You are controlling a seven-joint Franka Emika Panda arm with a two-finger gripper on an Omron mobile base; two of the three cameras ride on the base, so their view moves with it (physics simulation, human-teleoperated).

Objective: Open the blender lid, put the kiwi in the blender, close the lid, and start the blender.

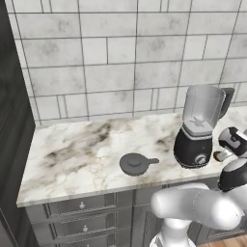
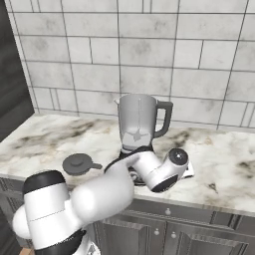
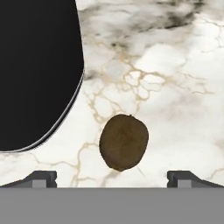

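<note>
The blender (image 1: pixel 195 132) stands on the marble counter (image 1: pixel 82 154) by the tiled wall, its clear jar (image 2: pixel 138 119) uncovered. The dark grey blender lid (image 1: pixel 136 164) lies flat on the counter to the blender's left, also seen as the lid (image 2: pixel 77 163) from the right. In the hand view the brown kiwi (image 3: pixel 124 142) rests on the counter just right of the black blender base (image 3: pixel 39 74). My gripper (image 3: pixel 113 179) hangs over the kiwi, open, its fingertips (image 3: pixel 41 178) spread wider than the fruit and not touching it.
A dark tall cabinet (image 1: pixel 12 144) closes off the counter's left end. Grey drawers (image 1: pixel 82 205) run below the counter's front edge. My white arm (image 2: pixel 99 194) reaches across in front of the blender base.
</note>
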